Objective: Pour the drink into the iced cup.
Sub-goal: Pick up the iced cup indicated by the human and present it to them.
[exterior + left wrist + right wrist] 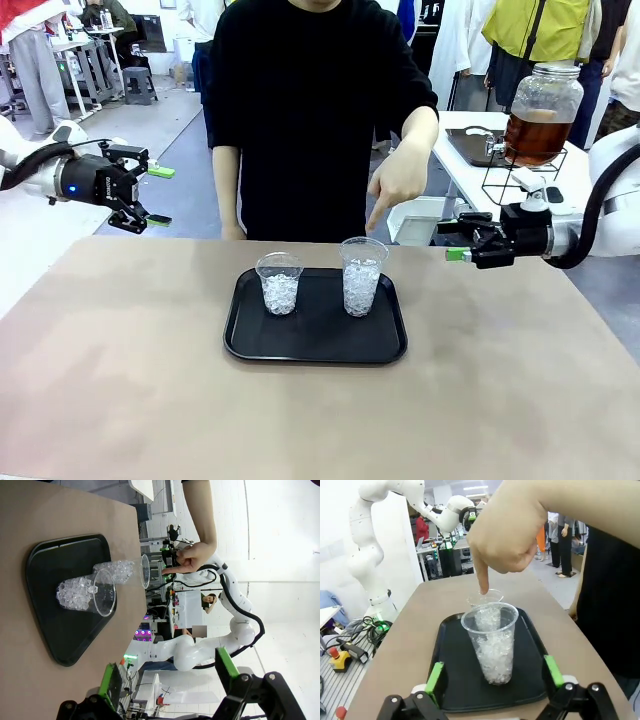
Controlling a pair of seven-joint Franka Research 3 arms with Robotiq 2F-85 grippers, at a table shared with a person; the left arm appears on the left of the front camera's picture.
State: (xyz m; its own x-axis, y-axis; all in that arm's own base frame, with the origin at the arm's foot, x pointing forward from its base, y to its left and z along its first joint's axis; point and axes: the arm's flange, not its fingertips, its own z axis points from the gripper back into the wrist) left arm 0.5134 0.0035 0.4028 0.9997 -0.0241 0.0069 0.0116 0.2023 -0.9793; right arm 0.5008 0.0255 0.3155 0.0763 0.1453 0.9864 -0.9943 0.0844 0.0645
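Tan table (120, 380), tray (238, 345), hand (398, 180) just above iced cup (361, 278)

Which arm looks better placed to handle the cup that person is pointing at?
Probably the right. The right gripper, open, faces the taller iced cup under the person's pointing hand from close by; the left gripper hangs farther off, beyond the shorter cup.
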